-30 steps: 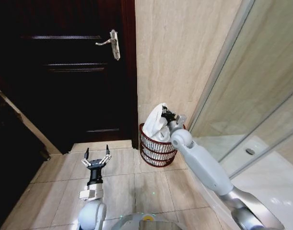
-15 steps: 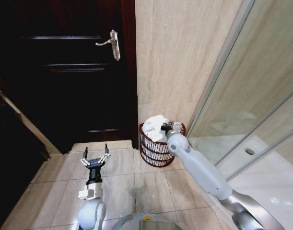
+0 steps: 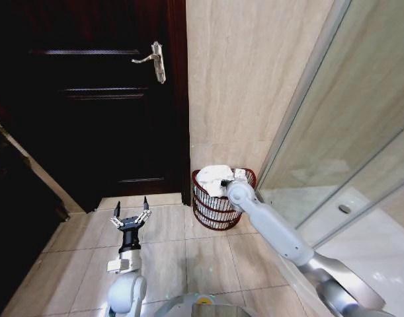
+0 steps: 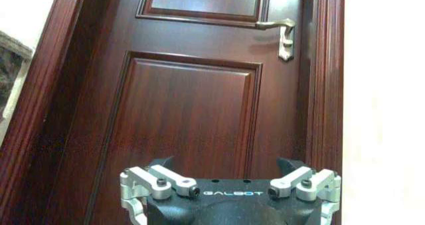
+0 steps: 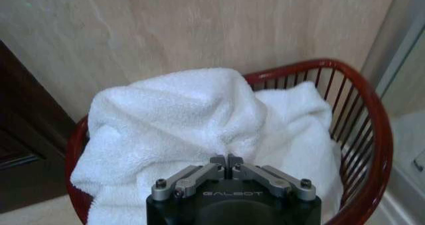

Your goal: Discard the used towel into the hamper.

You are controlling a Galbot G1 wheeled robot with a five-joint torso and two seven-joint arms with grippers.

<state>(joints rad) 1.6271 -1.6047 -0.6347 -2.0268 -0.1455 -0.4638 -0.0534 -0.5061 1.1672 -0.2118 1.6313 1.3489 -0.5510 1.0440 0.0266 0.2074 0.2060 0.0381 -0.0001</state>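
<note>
Two big things near: dark door [image 3: 89,99], tan wall [image 3: 241,72]. Hamper [image 3: 203,205] sits right under right gripper [image 5: 228,161]. Towel [image 5: 179,115] piled inside hamper, bunched in front of fingers pinched tight on fold. Left gripper [image 3: 130,220] low, apart, wide open, empty. Towel in; only letting go left.

Towel [image 5: 179,115]: white, nubbly terry. Hamper [image 3: 215,206]: dark red-brown, open vertical bars, ringed bands. Door [image 4: 199,110]: deep reddish-brown wood, panelled; handle [image 4: 282,33] brass-gold. Wall [image 3: 248,79]: beige, faint marble veining. Floor [image 3: 76,257]: beige tiles, dark grout grid. Right claw [image 5: 227,161]: silver-grey fingers, black body. Left claw [image 3: 130,216]: black, silver linkages. Arms pale grey.
</note>
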